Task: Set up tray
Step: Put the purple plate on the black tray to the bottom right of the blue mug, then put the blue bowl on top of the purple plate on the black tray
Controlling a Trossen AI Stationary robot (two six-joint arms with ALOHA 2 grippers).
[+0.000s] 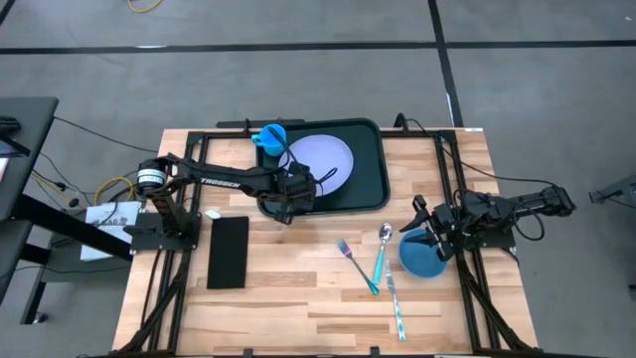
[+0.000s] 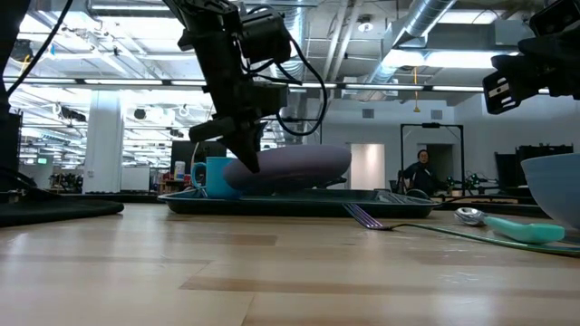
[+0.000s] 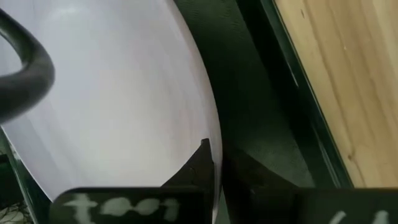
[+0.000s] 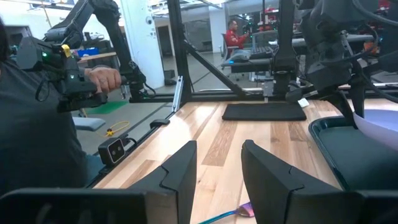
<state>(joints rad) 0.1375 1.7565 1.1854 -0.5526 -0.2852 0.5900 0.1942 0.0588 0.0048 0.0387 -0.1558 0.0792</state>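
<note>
The dark green-black tray (image 1: 373,169) lies at the table's far middle. The round lavender plate (image 1: 323,159) is inside it, beside a blue cup (image 1: 271,137) at the tray's far-left corner. My left gripper (image 1: 290,199) is at the plate's near-left edge and is shut on its rim; the low view shows the left gripper (image 2: 246,158) coming down on the plate (image 2: 294,167). My right gripper (image 4: 217,177) hovers open over the table's right side, just above a blue bowl (image 1: 422,256), and touches nothing. My left gripper pinches the plate's rim (image 3: 208,134) at its near-left edge, one finger (image 3: 199,165) on the upper face and the other under it. It comes slanting down from the table's left. The plate sits low over the tray floor, slightly tilted; whether it rests there I cannot tell.
A fork (image 1: 356,264), a teal-handled spoon (image 1: 382,251) and a knife (image 1: 395,303) lie on the wood near the middle right. A flat black rectangle (image 1: 229,251) lies near left. A person (image 4: 37,124) holding control handles stands beyond the table's near edge.
</note>
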